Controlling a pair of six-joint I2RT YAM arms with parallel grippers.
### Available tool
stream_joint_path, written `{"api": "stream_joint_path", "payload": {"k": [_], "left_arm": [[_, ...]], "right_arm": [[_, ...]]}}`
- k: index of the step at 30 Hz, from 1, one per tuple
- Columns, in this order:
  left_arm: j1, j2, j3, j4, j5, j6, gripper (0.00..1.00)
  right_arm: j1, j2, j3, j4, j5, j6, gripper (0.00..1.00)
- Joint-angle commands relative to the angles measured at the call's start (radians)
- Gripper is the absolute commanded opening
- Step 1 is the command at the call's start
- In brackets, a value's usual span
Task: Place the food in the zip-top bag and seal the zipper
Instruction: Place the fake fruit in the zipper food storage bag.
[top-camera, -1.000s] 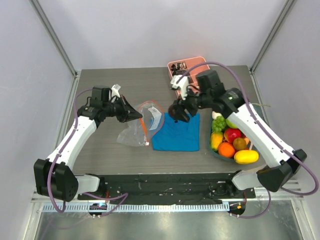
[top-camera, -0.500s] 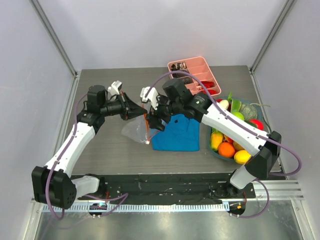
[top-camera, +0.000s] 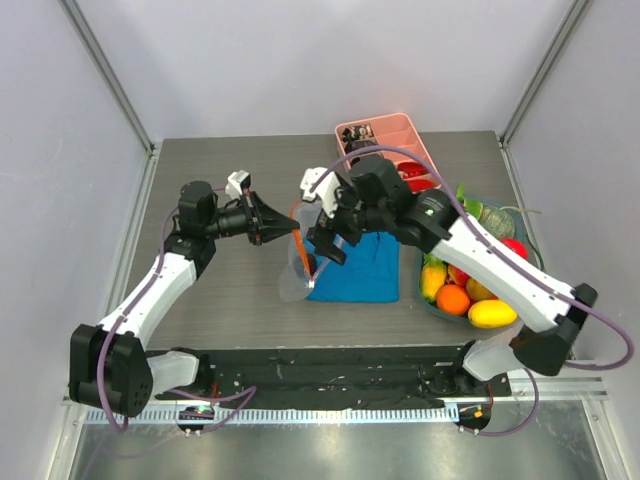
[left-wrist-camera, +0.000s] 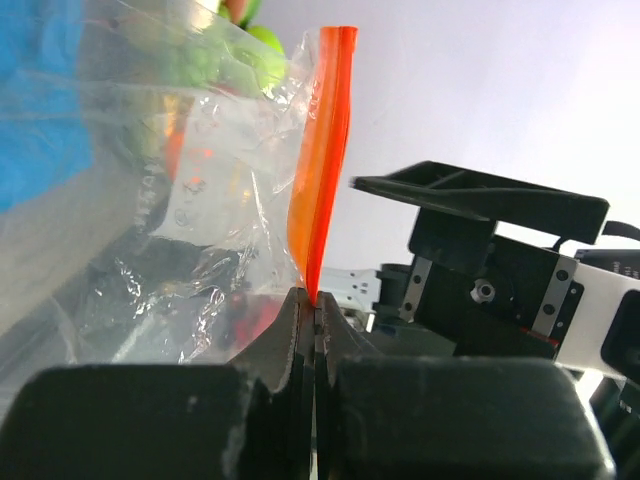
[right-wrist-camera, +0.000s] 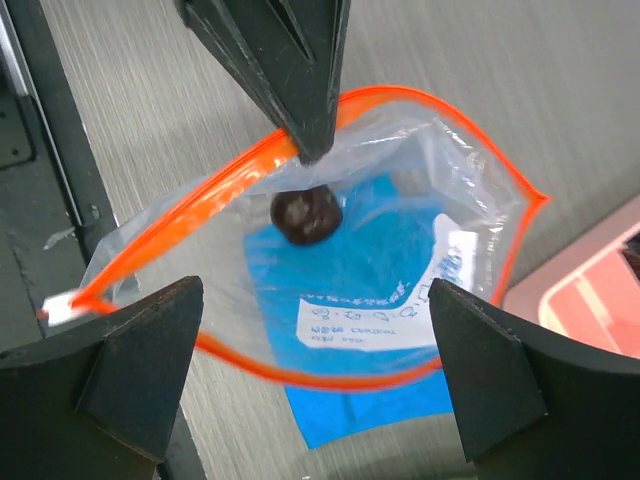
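Observation:
The clear zip-top bag hangs by its rim over the left edge of the blue cloth, its mouth held wide. My left gripper is shut on the orange-red zipper strip at the rim. In the right wrist view the zipper rings the open mouth, and a small dark round piece of food lies inside the bag. My right gripper hovers open just above the mouth with nothing between its fingers. More food, an orange among it, sits in the bowl at right.
A blue folded cloth lies under and right of the bag. A teal bowl of fruit stands at the right edge. A pink divided tray sits at the back. The right arm reaches across the cloth.
My right gripper swung left from over the cloth to above the bag mouth and opened wide. A dark piece now lies in the bag. The left gripper drew the rim rightward and up.

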Motion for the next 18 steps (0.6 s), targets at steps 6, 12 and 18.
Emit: {"api": "stream_joint_path", "payload": {"k": [6, 12, 18], "left_arm": [[0.006, 0.010, -0.141, 0.105, -0.004, -0.002, 0.00], [0.018, 0.017, -0.132, 0.059, -0.018, 0.045, 0.00], [0.018, 0.011, -0.104, 0.020, -0.021, 0.076, 0.00]], "right_arm": [[-0.074, -0.156, 0.028, -0.092, 0.085, 0.105, 1.00], [-0.379, -0.156, 0.041, -0.307, 0.017, 0.073, 1.00], [-0.682, -0.204, -0.035, -0.451, 0.069, -0.047, 1.00]]}}
